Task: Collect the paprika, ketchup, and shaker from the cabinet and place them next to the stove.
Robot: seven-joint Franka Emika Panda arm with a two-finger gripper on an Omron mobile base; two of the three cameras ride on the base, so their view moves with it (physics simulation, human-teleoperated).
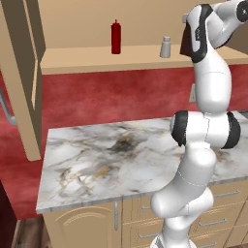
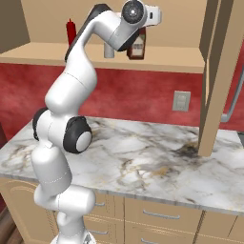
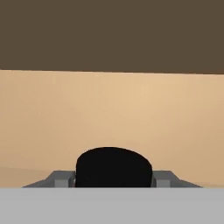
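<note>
The paprika (image 2: 138, 47), a reddish-brown jar with a black cap (image 3: 113, 168), stands on the cabinet shelf (image 2: 181, 59). My gripper (image 3: 113, 180) is at its top, one finger against each side of the cap. To its left on the same shelf are the small pale shaker (image 1: 165, 47) (image 2: 109, 50) and, further left, the slim red ketchup (image 1: 116, 37) (image 2: 71, 32), both upright and apart from the hand. The stove is almost out of view.
Open cabinet doors hang out on the left (image 1: 22, 72) and the right (image 2: 214, 71). A marble counter (image 1: 106, 160) runs below the shelf over tan drawers (image 2: 162, 217). A wall outlet (image 2: 181, 100) sits on the red backsplash.
</note>
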